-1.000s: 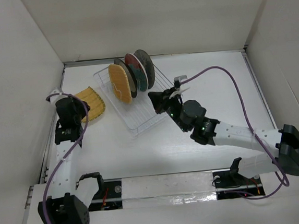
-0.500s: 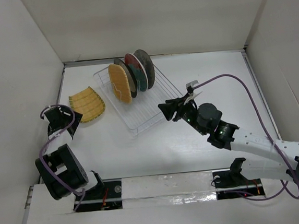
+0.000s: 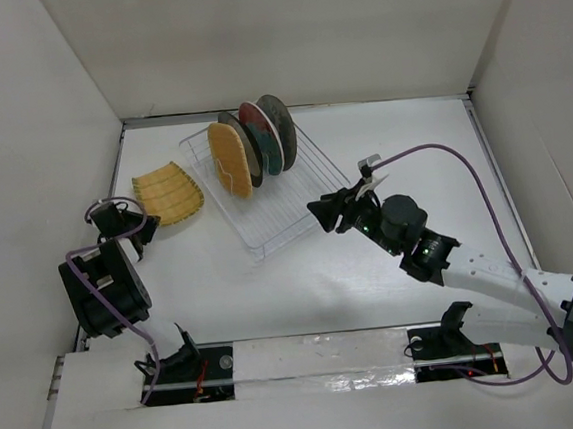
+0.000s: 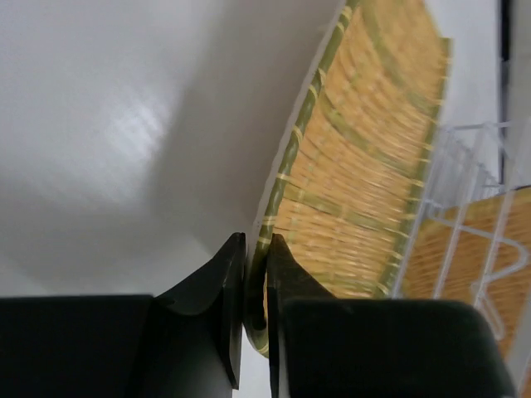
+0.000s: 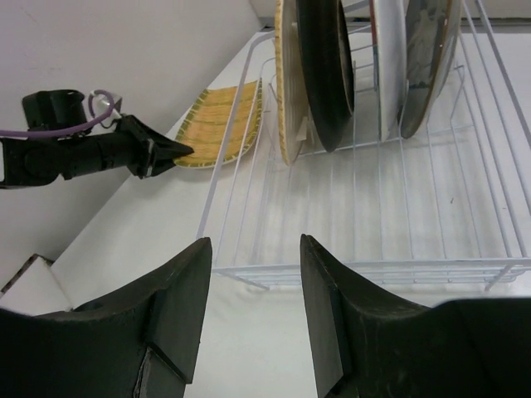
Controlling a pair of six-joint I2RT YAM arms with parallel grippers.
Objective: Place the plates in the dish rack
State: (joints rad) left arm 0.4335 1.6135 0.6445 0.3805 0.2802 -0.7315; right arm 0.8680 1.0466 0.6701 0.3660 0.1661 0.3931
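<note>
The clear dish rack (image 3: 276, 207) holds several plates on edge: round yellow (image 3: 229, 159), dark (image 3: 243, 146), red with teal flowers (image 3: 263, 136) and silver (image 3: 279, 123). The fan-shaped yellow plate (image 3: 167, 193) lies left of the rack. My left gripper (image 3: 146, 232) is shut on its near rim, and the left wrist view shows the jaws (image 4: 255, 274) pinching the woven rim (image 4: 365, 166). My right gripper (image 3: 318, 212) is open and empty by the rack's near right corner. The right wrist view (image 5: 253, 265) faces the rack (image 5: 348, 224).
White walls close in the table on the left, back and right. The left arm's base and cable (image 3: 102, 291) sit near the left wall. The right arm (image 3: 472, 269) stretches across the right half of the table.
My right gripper drew back from the rack toward the right, then held. My left arm came down, its gripper closing on the fan-shaped plate's near rim.
</note>
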